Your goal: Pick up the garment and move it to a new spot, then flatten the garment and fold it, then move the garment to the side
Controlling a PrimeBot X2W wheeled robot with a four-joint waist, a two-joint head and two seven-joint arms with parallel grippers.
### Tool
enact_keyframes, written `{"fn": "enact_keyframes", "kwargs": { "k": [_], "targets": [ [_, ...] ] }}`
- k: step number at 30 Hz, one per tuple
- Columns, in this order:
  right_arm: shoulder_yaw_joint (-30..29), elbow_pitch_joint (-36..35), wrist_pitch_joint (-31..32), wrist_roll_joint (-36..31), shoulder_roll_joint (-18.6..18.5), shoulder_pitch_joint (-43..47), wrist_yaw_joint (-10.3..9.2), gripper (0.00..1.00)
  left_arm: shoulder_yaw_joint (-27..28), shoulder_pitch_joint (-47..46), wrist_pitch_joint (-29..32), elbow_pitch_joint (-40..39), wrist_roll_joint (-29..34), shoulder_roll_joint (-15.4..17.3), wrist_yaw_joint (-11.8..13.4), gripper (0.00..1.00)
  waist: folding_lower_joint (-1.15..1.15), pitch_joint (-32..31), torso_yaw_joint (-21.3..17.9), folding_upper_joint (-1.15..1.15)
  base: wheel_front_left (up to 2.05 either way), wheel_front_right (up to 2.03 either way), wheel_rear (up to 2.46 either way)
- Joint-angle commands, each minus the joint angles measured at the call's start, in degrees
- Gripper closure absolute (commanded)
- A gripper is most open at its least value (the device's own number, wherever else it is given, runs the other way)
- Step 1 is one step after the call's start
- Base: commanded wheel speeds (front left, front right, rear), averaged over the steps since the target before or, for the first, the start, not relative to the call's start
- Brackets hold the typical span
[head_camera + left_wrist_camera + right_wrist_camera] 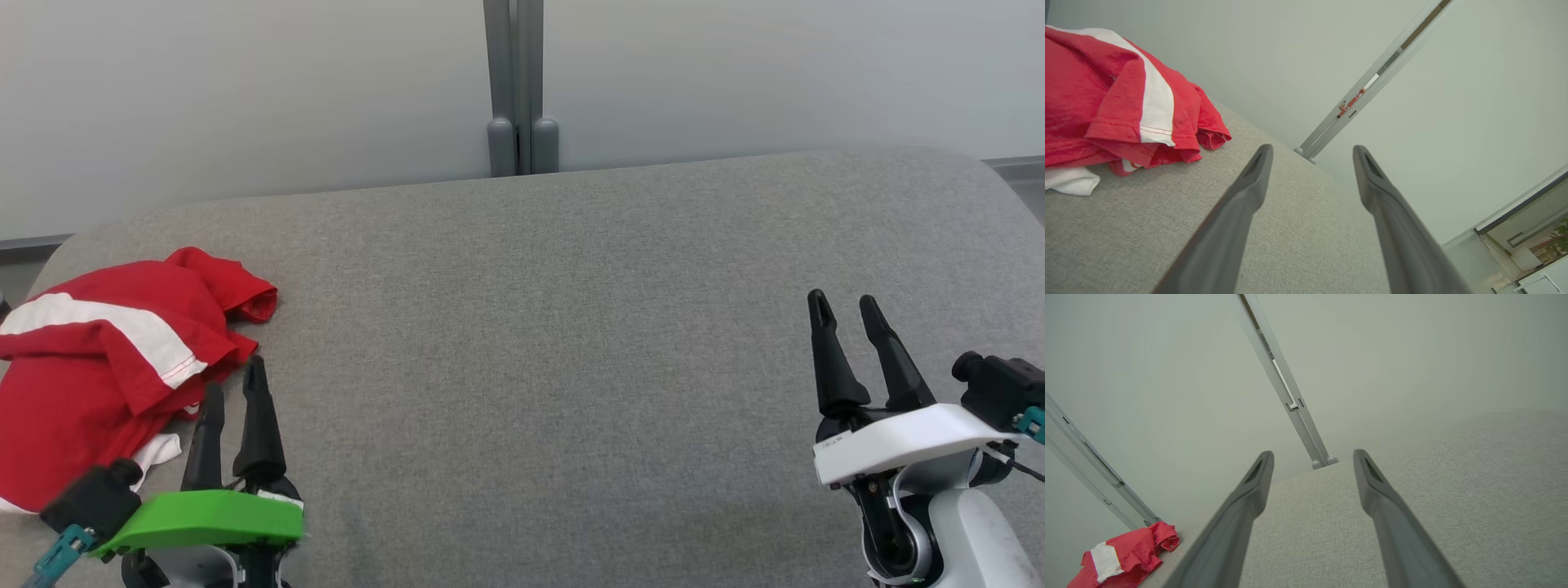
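One garment, red jersey with a broad white stripe and stitched hems, is lying crumpled in soft folds at the left end of the desk, which is wearing a grey woven fabric and rounding off at its far corners. The left gripper is hovering just beside the heap's right edge, its two tapered dark fingers standing apart. The right gripper, well apart on the right side, is hanging with both fingers parted too. Behind, a smooth pale wall is rising, split by a grey metal post with two rounded feet
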Motion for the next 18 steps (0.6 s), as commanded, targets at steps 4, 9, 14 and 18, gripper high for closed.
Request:
{"fn": "enact_keyframes", "kwargs": {
  "k": [4, 9, 14, 18],
  "targets": [
    [0.5, -0.1, -1.2, -4.5, -0.4, -0.3, 0.14, 0.00, -1.8, 0.5, -1.0, -0.6, 6.5, 0.4, 1.0, 0.00, 0.00, -0.1, -0.1, 0.00, 0.00, 0.00, 0.00],
    [0.5, 0.7, -2.0, -8.2, 0.1, 0.0, 0.14, 0.00, -3.4, 0.9, -1.9, 0.0, 11.8, 0.5, 1.8, 0.00, 0.00, -0.3, -0.1, 0.00, 0.00, 0.00, 0.00],
    [0.5, 1.0, -2.7, -11.6, 0.4, 0.7, 0.14, 0.00, -4.5, 1.4, -2.5, 0.4, 15.9, 0.5, 2.7, 0.00, 0.00, -0.5, -0.3, 0.00, 0.00, 0.00, 0.00],
    [0.3, 1.4, -3.3, -14.0, 0.7, 1.3, 0.15, 0.00, -5.4, 1.6, -3.1, 0.6, 19.0, 0.5, 3.0, 0.00, 0.00, -0.7, -0.4, 0.00, 0.00, 0.00, 0.00]
  ]
}}
